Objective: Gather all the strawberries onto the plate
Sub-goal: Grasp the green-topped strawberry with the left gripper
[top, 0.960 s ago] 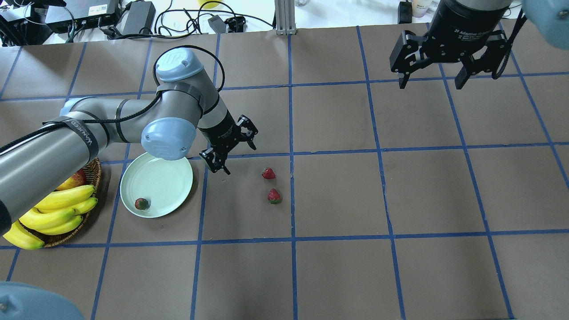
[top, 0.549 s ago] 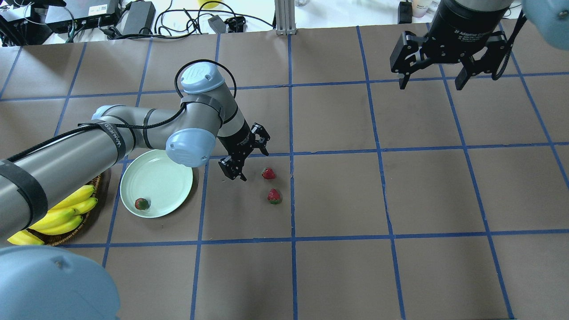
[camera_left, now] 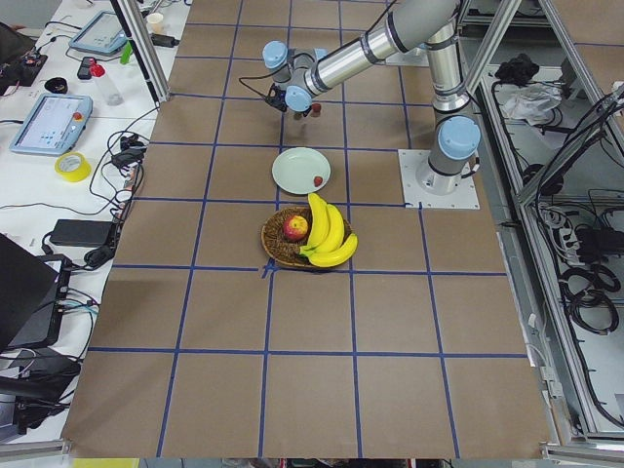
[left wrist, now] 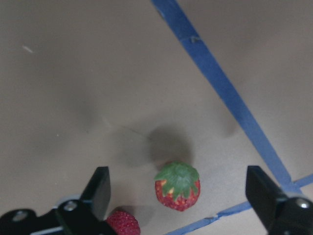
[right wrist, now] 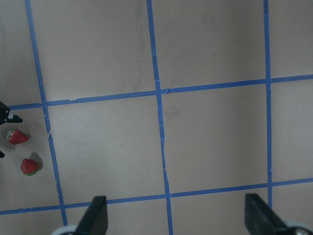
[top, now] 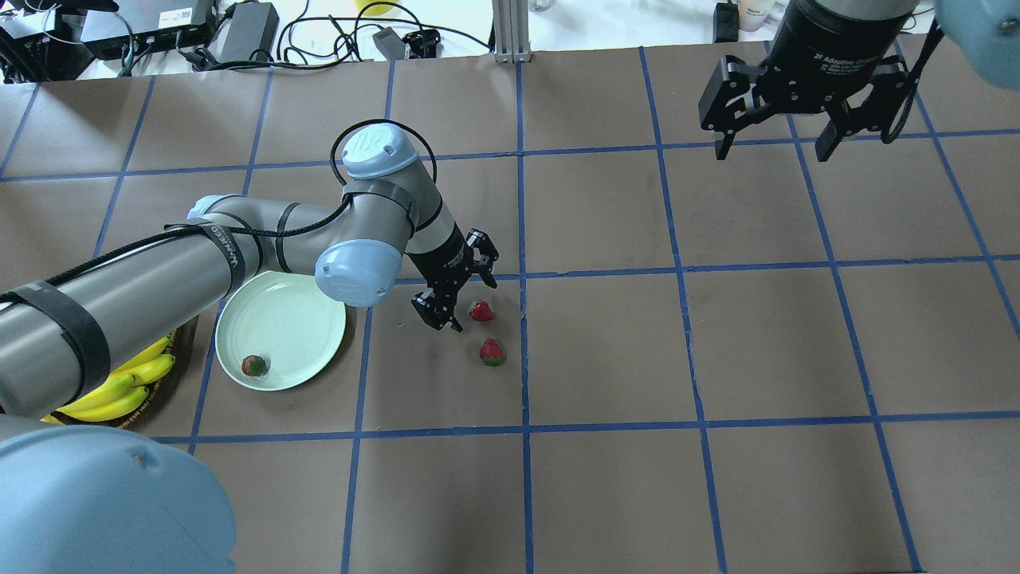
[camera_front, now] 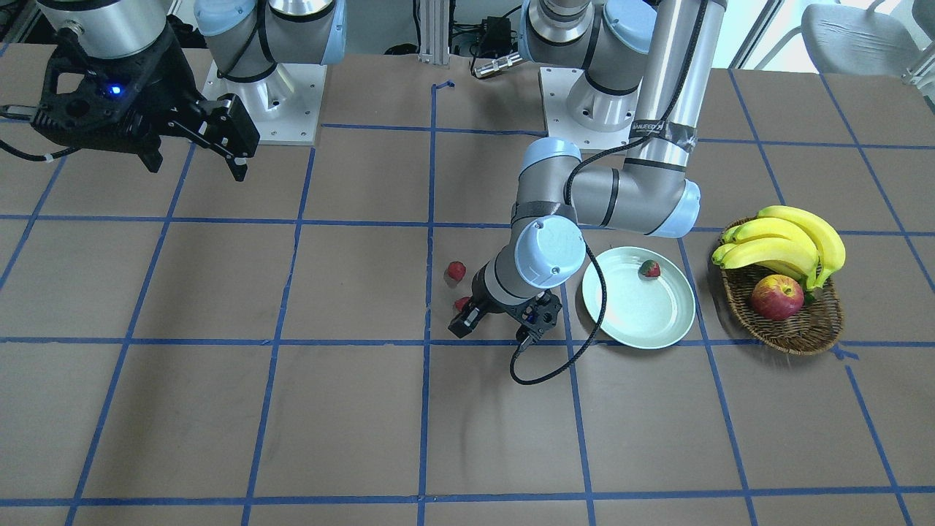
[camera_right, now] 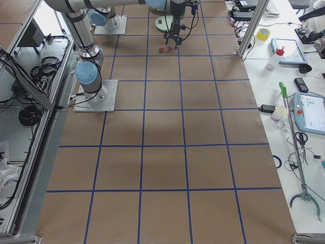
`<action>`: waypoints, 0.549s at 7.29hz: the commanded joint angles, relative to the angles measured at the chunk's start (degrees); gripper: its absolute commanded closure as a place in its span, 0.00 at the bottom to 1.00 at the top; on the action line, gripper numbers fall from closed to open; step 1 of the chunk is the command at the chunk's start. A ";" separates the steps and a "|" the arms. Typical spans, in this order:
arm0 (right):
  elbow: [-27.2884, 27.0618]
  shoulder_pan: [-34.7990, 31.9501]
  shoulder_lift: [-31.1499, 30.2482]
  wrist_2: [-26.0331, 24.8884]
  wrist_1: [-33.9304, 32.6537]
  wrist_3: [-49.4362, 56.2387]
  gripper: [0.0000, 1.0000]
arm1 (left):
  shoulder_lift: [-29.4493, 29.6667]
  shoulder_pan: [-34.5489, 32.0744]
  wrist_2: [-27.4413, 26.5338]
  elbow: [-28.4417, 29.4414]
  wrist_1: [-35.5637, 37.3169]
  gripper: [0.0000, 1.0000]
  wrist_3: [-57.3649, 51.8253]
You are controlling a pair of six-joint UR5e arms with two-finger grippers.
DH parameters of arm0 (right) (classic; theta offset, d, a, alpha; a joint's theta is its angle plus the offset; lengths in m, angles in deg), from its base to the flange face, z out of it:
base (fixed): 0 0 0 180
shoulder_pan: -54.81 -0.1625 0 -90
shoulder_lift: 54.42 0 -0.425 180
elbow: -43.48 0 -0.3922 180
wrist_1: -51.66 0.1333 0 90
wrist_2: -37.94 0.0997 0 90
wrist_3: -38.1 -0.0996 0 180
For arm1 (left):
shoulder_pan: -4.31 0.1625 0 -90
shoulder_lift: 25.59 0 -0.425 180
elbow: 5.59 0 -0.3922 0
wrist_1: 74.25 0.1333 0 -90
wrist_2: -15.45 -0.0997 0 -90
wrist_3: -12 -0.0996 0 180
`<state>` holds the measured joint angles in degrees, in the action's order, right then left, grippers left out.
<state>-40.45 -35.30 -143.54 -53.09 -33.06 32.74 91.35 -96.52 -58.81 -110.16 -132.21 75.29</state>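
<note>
Two red strawberries lie on the brown table, a far one (top: 481, 311) and a near one (top: 492, 351). A third strawberry (top: 254, 365), showing more green, lies in the mint-green plate (top: 287, 319). My left gripper (top: 476, 306) is open and hovers just over the far strawberry, one finger on each side. The left wrist view shows a strawberry (left wrist: 177, 186) between the fingers (left wrist: 100, 188) and another strawberry (left wrist: 123, 223) by the left finger. My right gripper (top: 773, 147) is open, empty and high at the far right.
A wicker basket (camera_front: 792, 332) with bananas (camera_front: 785, 237) and an apple (camera_front: 776, 297) stands beside the plate (camera_front: 635, 325), on the side away from the strawberries. Blue tape lines cross the table. Cables and boxes lie past its far edge.
My left arm has swung right, away from the plate, and brought its open gripper over the far strawberry. The strawberries and the right arm have not moved.
</note>
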 commanded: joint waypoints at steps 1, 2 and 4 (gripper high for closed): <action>0.00 -0.07 0.00 0.06 0.00 0.00 0.00 | 0.04 -0.24 0.09 0.16 0.12 1.00 -1.23; 0.00 0.01 0.00 -0.02 0.00 0.00 0.00 | 0.04 -0.24 -0.35 0.25 0.21 1.00 -2.02; 0.09 -0.07 0.00 -0.02 0.09 0.00 0.00 | -1.01 -0.24 -0.62 0.16 -0.05 1.00 -3.78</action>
<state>-40.44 -35.31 -143.54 -53.11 -33.01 32.74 90.80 -96.76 -59.22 -110.06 -132.11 72.30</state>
